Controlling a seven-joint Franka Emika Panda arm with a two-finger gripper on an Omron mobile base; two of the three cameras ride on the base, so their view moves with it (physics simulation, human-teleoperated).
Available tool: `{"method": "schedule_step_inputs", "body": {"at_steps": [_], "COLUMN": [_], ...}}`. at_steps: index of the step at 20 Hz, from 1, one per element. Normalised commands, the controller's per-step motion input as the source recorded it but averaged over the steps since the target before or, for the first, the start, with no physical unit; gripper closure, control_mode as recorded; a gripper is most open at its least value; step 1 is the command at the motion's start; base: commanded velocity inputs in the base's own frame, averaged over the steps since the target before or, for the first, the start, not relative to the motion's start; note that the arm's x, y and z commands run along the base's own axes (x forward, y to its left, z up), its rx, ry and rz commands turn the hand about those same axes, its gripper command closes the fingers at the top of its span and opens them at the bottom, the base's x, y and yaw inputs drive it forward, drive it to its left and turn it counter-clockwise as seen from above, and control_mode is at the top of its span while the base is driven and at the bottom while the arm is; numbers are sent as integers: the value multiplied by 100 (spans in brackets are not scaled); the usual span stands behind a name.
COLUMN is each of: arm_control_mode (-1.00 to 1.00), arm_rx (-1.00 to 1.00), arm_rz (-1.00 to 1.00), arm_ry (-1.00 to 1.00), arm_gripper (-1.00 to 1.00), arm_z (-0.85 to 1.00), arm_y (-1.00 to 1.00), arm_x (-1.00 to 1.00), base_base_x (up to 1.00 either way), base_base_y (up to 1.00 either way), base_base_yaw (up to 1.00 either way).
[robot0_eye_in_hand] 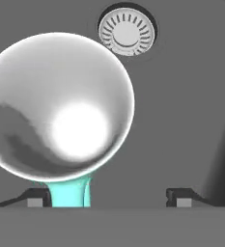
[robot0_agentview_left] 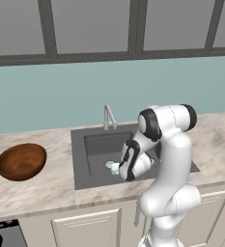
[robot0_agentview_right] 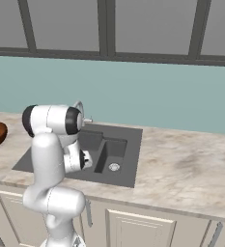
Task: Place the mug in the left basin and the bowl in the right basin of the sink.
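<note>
While claw [robot0_eye_in_hand: 106, 197] gapes, mug [robot0_eye_in_hand: 56, 108] sits below.

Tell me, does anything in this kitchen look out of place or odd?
Nothing is spilled or damaged. The small teal-green mug sits upright in the larger dark grey basin, below the open gripper. The large reddish-brown wooden bowl waits on the counter.

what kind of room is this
A rendered kitchen, by the look of it: a dark double sink with a slim faucet set in a marble-look counter, cabinet doors below it.
</note>
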Motion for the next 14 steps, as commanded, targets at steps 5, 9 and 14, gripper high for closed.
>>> {"method": "schedule_step_inputs", "body": {"at_steps": [5,9,14], "arm_control_mode": [-100,-100,-100], "arm_rx": [-4,0,0], "arm_rz": [-5,-4,-3], "arm_ry": [-10,-15,-12], "arm_gripper": [-100,-100,-100], "arm_z": [19,65,63], "arm_y": [4,10,9], "arm_x": [1,0,-3], "base_base_x": [0,0,0], "base_base_y": [0,0,0], "base_base_yaw": [0,0,0]}}
